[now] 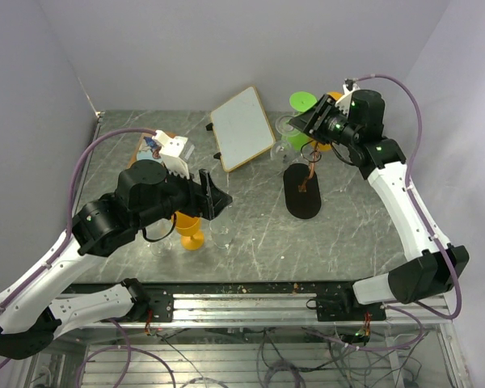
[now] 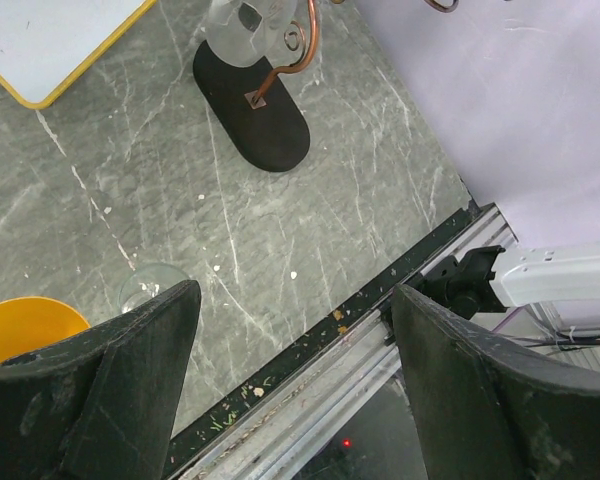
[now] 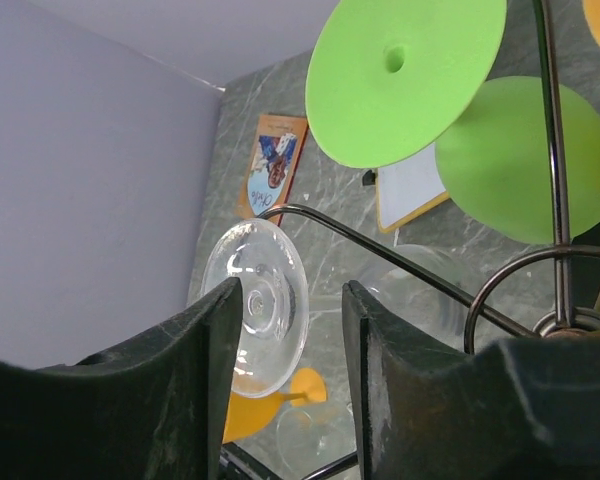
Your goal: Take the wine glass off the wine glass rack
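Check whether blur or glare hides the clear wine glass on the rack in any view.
Right wrist: wine glass foot sharp, lightly glinting; own fingers dark and soft. Left wrist: rack base sharp, glass bowl cropped at top. Top external: even light, glass faint against the grey table.

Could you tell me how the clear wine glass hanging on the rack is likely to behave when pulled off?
The clear wine glass looks thin and smooth, so probably fragile and slippery between the fingers. Hung by its foot on the rack, it may swing or snag if pulled sideways.
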Motion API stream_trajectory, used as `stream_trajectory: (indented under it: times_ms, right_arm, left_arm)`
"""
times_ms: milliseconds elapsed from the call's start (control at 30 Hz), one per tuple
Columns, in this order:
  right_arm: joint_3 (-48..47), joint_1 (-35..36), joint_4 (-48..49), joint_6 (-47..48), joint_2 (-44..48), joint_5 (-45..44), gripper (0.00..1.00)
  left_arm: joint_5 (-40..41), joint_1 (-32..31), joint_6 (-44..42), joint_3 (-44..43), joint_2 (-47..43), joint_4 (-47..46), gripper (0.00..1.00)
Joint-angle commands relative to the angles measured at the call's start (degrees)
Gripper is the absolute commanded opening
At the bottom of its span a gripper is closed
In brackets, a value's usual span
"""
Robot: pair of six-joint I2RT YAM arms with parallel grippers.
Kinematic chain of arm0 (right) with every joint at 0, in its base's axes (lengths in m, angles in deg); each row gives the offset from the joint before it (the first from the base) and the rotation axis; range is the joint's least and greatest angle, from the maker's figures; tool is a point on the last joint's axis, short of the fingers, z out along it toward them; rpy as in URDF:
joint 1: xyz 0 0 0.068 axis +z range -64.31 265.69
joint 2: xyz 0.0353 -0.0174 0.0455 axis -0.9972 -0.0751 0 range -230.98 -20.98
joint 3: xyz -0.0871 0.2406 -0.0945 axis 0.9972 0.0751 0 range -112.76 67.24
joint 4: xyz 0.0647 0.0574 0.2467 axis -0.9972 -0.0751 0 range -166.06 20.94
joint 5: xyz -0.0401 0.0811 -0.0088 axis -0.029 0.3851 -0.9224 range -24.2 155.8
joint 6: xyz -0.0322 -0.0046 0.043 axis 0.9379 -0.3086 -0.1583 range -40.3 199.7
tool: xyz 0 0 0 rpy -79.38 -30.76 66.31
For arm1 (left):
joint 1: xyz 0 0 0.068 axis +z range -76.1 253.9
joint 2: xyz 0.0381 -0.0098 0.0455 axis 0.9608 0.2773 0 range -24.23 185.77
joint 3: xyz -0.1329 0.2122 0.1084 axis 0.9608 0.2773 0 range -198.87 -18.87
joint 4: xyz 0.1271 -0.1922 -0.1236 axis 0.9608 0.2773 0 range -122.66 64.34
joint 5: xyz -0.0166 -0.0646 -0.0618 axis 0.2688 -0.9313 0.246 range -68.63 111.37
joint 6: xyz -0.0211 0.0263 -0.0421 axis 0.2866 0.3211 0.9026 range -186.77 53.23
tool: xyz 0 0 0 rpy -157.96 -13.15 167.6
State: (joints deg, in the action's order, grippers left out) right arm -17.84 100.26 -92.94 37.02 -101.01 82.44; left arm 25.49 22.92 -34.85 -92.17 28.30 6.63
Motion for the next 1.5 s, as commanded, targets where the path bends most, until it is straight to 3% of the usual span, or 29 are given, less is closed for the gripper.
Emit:
stream_trajectory:
  times_ms: [0, 667, 1467]
  right_arm:
    - [-1.23, -0.24, 1.35, -0.52, -0.59, 2.18, 0.42]
    - [-0.55, -0.29, 3.15, -2.42, -0.29, 1.74, 0.20]
    - [3.82, -0.24, 9.59, -14.74, 3.45, 0.63, 0.00]
  left_arm:
    - [1.10, 0.09, -0.46, -0.42, -0.06, -0.26, 0.88]
    - [0.67, 0.09, -0.12, -0.69, -0.06, -0.35, 0.88]
    - [0.10, 0.04, 0.07, -1.19, 0.55, -0.35, 0.88]
